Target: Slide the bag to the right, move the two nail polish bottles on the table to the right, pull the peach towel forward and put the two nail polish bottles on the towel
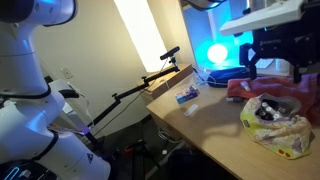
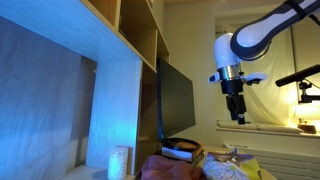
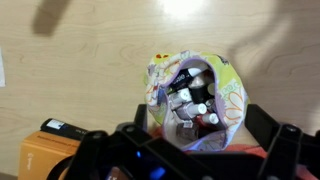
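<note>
So the gripper (image 1: 275,68) is hanging in the air straight over the bag (image 1: 275,122), not touching it. In the wrist view the two fingers (image 3: 285,145) sit wide apart on either side of the bag (image 3: 195,95), with nothing between them, so it's open and empty. The exterior view from farther back shows it (image 2: 237,112) pointing straight down, well above the bag.

The bag is wrinkly, yellowish and flower-patterned. It's sitting on the wooden table (image 1: 210,128), mouth up, with little dark bottles and white caps showing inside. The peach towel (image 1: 262,88) is bunched up right behind the bag, touching it or very nearly; it looks pretty red in this light. A flat blue-and-white packet (image 1: 187,95) lies well away from the bag, over toward the table edge. An orange box (image 3: 45,155) pokes in beside the bag in the wrist view.

Honestly can't pick out the two nail polish bottles on the table, it's too dim and small.
</note>
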Robot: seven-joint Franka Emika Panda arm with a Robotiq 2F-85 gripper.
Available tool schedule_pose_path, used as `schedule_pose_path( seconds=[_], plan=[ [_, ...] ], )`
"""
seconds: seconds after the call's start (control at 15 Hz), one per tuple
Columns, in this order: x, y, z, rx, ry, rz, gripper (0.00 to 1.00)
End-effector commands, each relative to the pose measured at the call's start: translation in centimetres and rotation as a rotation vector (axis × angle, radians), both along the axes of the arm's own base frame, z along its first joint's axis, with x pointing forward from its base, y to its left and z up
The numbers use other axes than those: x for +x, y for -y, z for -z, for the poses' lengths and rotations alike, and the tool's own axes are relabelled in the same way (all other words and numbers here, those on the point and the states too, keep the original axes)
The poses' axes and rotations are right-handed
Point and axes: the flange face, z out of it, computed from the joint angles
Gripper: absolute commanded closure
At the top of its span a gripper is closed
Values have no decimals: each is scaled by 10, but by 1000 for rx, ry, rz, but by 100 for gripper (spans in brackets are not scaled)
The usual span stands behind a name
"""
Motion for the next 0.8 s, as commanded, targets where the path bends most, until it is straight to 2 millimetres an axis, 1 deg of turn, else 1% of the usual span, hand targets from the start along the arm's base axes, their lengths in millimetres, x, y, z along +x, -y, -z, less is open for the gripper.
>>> schedule_pose_path(
  seconds=[0.0, 0.13, 0.27, 0.33, 0.47, 0.67, 0.73],
  plan=[
    [-19, 35, 35, 19, 12, -24, 0],
    [-23, 55, 60, 42, 12, -28, 0],
    [-22, 71, 81, 57, 2, -29, 0],
    [-22, 76, 89, 71, -4, -34, 0],
    [-17, 78, 104, 57, -7, -46, 0],
    [-5, 68, 122, 26, -16, -63, 0],
    [-1, 65, 125, 18, -13, -63, 0]
  ],
)
